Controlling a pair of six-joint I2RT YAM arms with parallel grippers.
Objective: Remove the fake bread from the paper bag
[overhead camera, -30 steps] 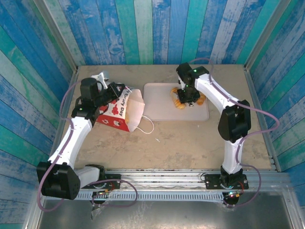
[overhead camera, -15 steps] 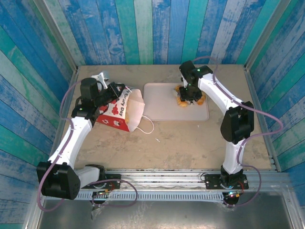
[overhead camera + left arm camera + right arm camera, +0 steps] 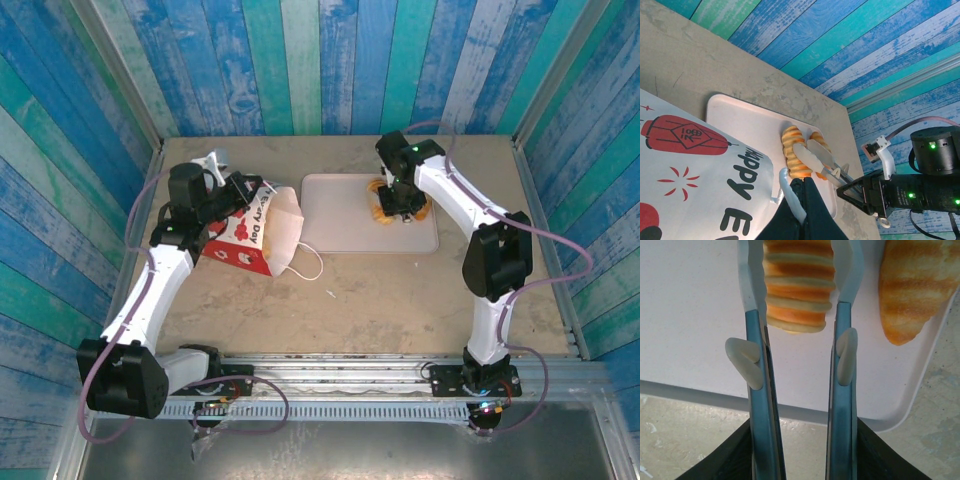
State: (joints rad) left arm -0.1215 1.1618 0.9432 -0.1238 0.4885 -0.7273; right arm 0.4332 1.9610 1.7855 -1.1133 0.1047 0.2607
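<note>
Two breads (image 3: 797, 285) lie on the tray (image 3: 690, 315); right gripper (image 3: 799, 260) holds open tongs around one, left gripper (image 3: 801, 192) pinches the bag (image 3: 690, 175) beside the tray.

fake bread (image 3: 797, 287): two ridged pieces on tray (image 3: 340, 228) | paper bag (image 3: 258, 232): tipped sideways, open

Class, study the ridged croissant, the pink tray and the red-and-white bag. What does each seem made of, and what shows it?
Ridged croissant: likely moulded plastic or foam, matt; its ridges are very even, colour banded. Tray: probably plastic, smooth, with a rounded raised rim. Bag: printed paper, matt; flat panels, white cord handle.
</note>
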